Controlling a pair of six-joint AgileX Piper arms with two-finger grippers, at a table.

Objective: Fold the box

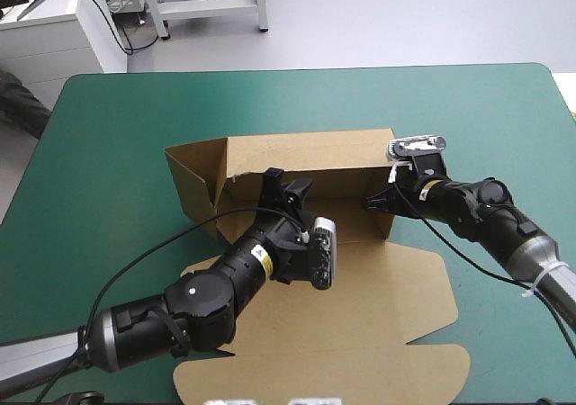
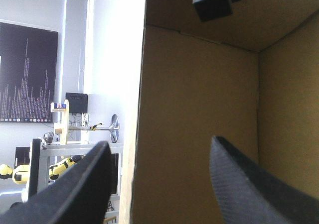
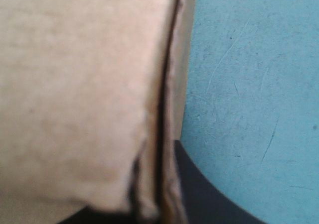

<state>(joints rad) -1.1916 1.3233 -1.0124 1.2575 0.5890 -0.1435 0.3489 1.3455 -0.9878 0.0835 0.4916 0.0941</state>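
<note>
Brown board, teal-green cover, black grippers.

The box (image 1: pixel 297 166) is plain brown throughout, with no print or pattern. Its raised walls look a darker brown on the inside, and the flat lid sheet nearer the robot is a lighter tan (close up in the right wrist view, a thin dark line runs between two layers of the same brown board). The table's cover (image 1: pixel 117 153) is an even teal-green, unpatterned apart from faint pale scratches. The left gripper (image 1: pixel 286 185) is black, and its fingers (image 2: pixel 75 194) are matte with a fine grain. The right gripper (image 1: pixel 373 202) is also black. Both arms (image 1: pixel 207 297) are black, turning silver-grey nearer the robot.
</note>
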